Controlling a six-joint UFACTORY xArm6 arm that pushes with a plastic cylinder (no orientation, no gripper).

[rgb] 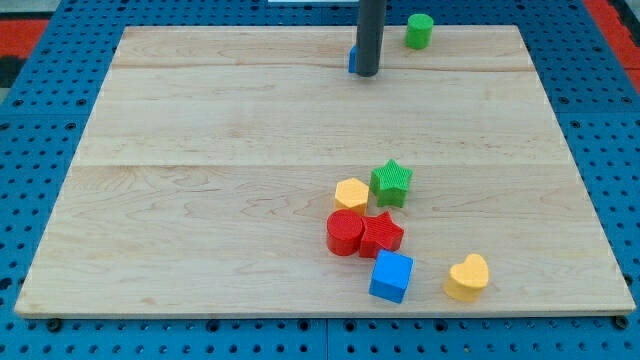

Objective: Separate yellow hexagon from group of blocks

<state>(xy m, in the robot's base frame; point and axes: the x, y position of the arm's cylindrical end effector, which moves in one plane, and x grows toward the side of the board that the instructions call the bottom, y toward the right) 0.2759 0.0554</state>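
From where I stand, my tip (367,73) rests far above the ridged yellow hexagon (351,193), which touches a green star (392,183) and red cylinder (345,232); no pincer here.

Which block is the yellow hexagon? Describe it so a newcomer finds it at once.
On the wooden board, look at the cluster toward the view's bottom right. The yellow hexagon sits at its upper left, touching the green star, above the red cylinder. The other yellow block, a heart, lies apart.

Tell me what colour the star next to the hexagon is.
Green: the star, in the camera view.
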